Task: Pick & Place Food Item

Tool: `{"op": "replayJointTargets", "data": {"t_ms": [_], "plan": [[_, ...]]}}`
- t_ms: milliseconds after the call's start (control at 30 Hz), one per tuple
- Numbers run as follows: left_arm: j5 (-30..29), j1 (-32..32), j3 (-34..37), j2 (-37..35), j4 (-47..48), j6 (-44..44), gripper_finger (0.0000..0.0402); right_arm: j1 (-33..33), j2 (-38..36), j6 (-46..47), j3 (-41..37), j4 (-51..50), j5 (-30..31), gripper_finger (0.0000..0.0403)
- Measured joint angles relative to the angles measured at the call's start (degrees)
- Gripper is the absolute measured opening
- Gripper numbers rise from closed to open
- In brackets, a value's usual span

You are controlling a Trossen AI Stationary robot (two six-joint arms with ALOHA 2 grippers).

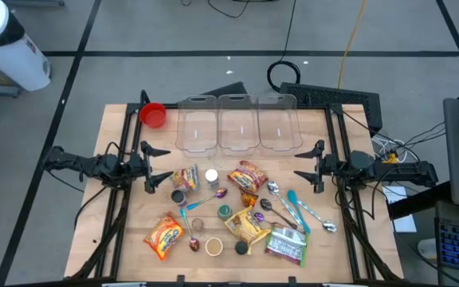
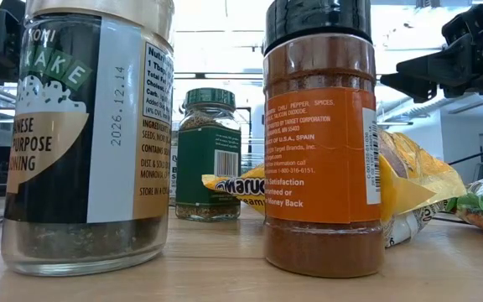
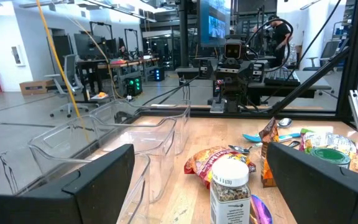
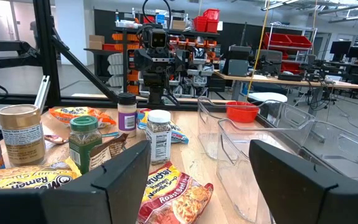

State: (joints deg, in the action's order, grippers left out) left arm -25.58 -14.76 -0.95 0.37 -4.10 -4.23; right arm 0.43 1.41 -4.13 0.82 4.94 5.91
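Note:
Food items lie scattered over the middle and near part of the wooden table [image 1: 118,215]: ramen packets [image 1: 164,236] [image 1: 248,177] [image 1: 248,226], a green packet [image 1: 287,245] and small spice jars, among them a white-lidded jar [image 1: 211,177] [image 3: 230,183]. My left gripper [image 1: 164,165] [image 3: 197,186] hangs open and level at the table's left side, pointing toward the middle. My right gripper [image 1: 301,166] [image 4: 201,186] hangs open and level at the right side, facing it. Neither has anything between its fingers.
Three clear plastic bins [image 1: 196,123] [image 1: 238,123] [image 1: 280,123] stand in a row along the far edge, with a red bowl [image 1: 153,115] at the far left. Spoons [image 1: 297,209] lie right of centre. Two tall spice jars [image 2: 86,134] [image 2: 321,138] fill the low view.

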Motion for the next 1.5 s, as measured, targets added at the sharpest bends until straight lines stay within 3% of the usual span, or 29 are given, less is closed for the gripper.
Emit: {"op": "replayJointTargets", "data": {"t_ms": [433,667,800,1033,1500], "plan": [[0.02,0.00,0.02,0.00,-0.02,0.00,0.0374,0.02,-0.02,1.49,0.00,1.91,-0.03,0.0267],[0.00,0.00,0.02,0.00,0.00,0.00,0.0374,0.02,0.25,26.15,0.00,6.16,0.31,0.0267],[0.00,0.02,0.00,0.00,-0.02,0.00,0.0374,0.04,0.31,35.80,0.00,9.91,0.17,0.0267],[0.02,0.02,0.01,0.00,-0.02,0.00,0.0374,0.04,0.33,33.00,0.00,11.09,4.81,0.0267],[0.00,0.02,0.02,0.00,-0.02,0.00,0.0374,0.06,1.33,31.81,0.00,11.02,4.37,0.0267]]}}
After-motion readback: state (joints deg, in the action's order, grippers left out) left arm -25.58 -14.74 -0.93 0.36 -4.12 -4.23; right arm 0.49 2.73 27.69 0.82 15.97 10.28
